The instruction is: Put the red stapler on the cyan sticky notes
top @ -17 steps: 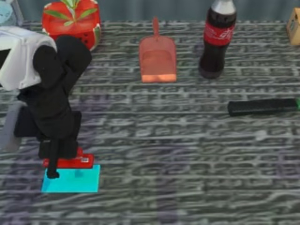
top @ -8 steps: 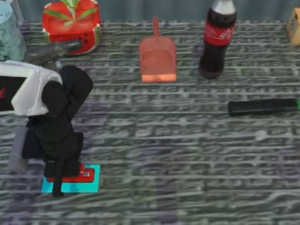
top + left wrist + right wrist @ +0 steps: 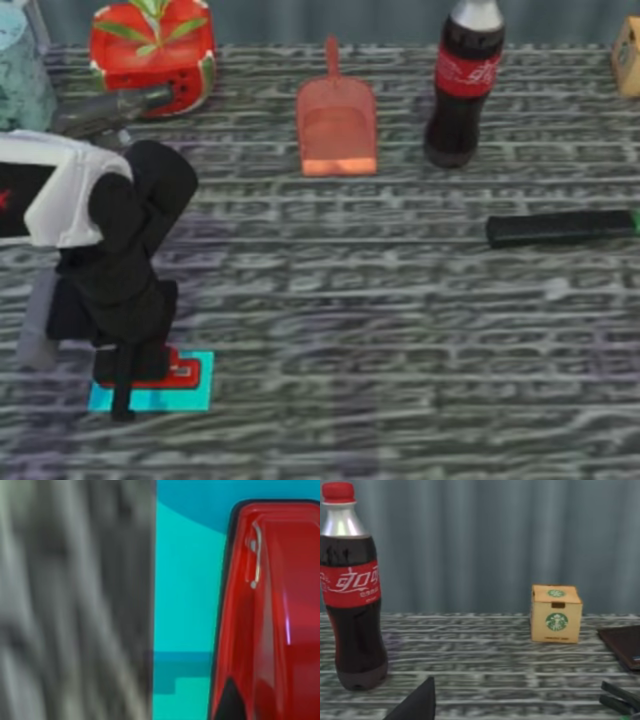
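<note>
Here one red stapler (image 3: 180, 372) lies on one cyan sticky notes (image 3: 195, 397), left gripper (image 3: 122, 385) grasping it.

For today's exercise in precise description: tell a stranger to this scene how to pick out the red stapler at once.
Start at the table's near left corner in the top view, where the left arm's gripper reaches down. Under it lies a flat cyan pad, the cyan sticky notes, and on that pad sits the red stapler. It is small, glossy, wedge-shaped and plain red, unlike the larger strawberry-patterned box at the far left edge.
</note>
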